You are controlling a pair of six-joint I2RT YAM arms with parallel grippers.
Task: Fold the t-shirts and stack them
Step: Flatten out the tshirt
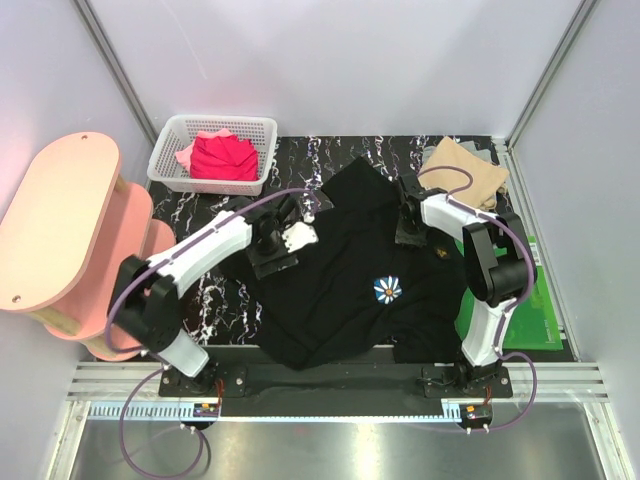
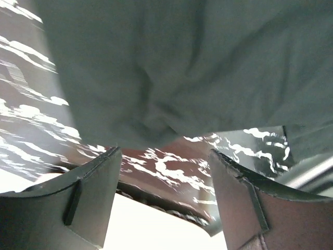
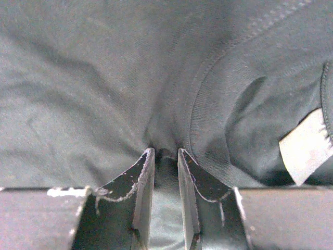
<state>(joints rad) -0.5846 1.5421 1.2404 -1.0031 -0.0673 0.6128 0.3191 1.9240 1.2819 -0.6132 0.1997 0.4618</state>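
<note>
Black marbled tabletop (image 1: 200,215) between pale walls. Nearest, the black t-shirt (image 1: 350,270) lies spread and rumpled across the middle, with its daisy print (image 1: 388,290) toward the near right. The left gripper (image 2: 164,156) hangs at the shirt's left edge, fingers wide apart and gripping nothing. The right gripper (image 3: 165,152) has its fingers drawn narrow, pinching a fold of the soft knit beside the ribbed collar (image 3: 208,120) (a white label (image 3: 307,146) shows close by). Far left, a white mesh basket (image 1: 165,160) holds a red t-shirt (image 1: 222,158) over a pink one (image 1: 186,155). A tan t-shirt (image 1: 465,168) lies at the far right.
</note>
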